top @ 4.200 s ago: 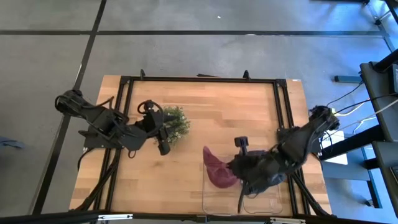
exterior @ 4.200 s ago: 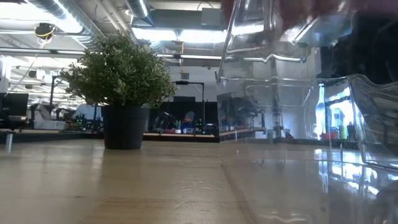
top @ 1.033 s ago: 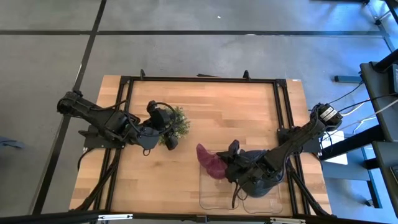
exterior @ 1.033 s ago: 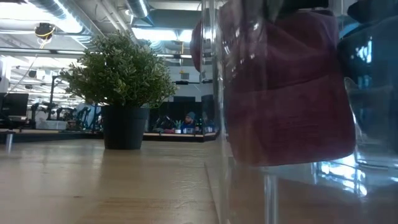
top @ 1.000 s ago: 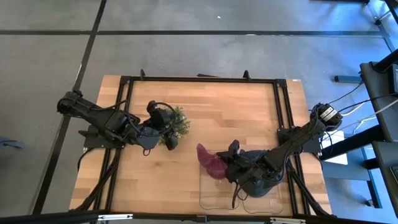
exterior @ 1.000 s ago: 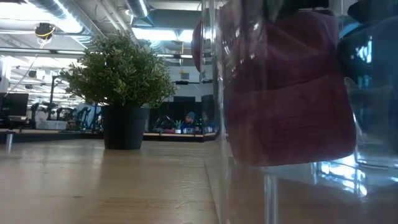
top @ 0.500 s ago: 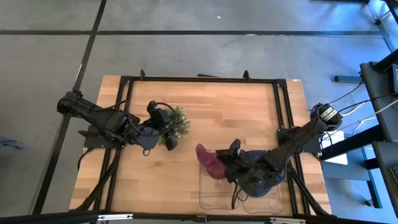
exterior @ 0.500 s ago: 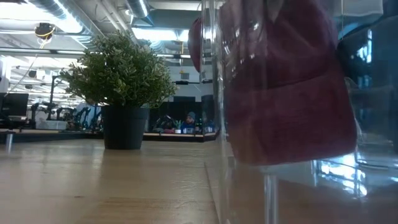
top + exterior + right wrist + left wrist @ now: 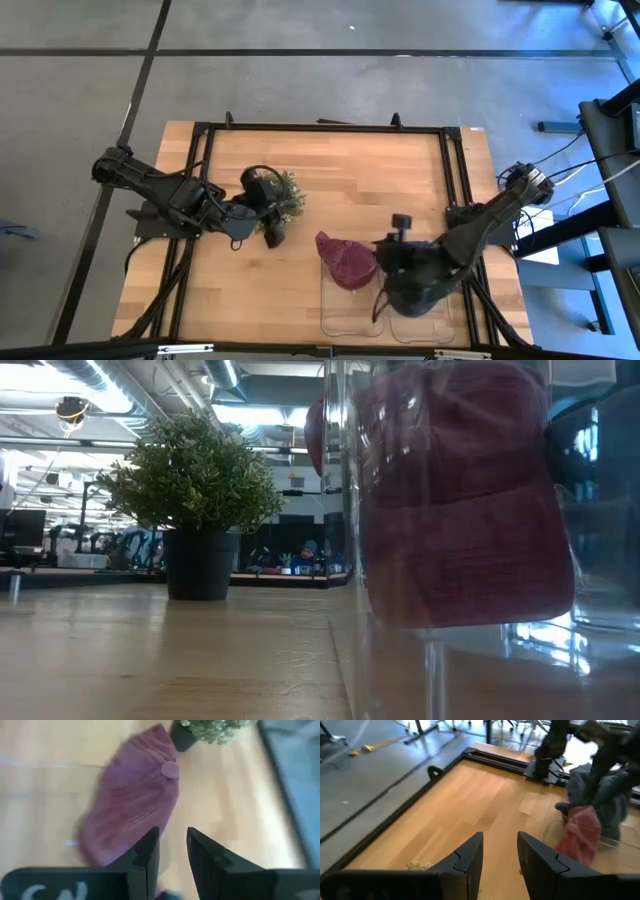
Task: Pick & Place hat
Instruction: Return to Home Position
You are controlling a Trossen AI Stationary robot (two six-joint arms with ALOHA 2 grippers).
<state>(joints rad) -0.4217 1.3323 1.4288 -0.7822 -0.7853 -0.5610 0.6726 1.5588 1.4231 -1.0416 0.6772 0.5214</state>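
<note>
The maroon hat (image 9: pixel 346 262) lies over the far left corner of a clear plastic bin (image 9: pixel 345 322), part of it outside the rim. In the low view the hat (image 9: pixel 460 500) shows behind the bin's wall (image 9: pixel 340 560). My right gripper (image 9: pixel 382 268) is open and stands just right of the hat, pointing at it. In the right wrist view the hat (image 9: pixel 132 805) lies beyond the gripper (image 9: pixel 172 850). My left gripper (image 9: pixel 272 236) is open and empty beside the potted plant (image 9: pixel 285 195). The left wrist view shows the left gripper (image 9: pixel 500 855) and, far off, the hat (image 9: pixel 580 835).
A potted plant (image 9: pixel 195 490) in a dark pot stands on the table's left half, next to my left gripper. A blue-grey cap (image 9: pixel 605 790) lies on a second bin under my right arm. Bare wood (image 9: pixel 380 180) stretches along the far half of the table.
My right gripper has come lower and is still beside the hat. The hat stays on the bin's far left corner and now lies spread wider than half a second ago.
</note>
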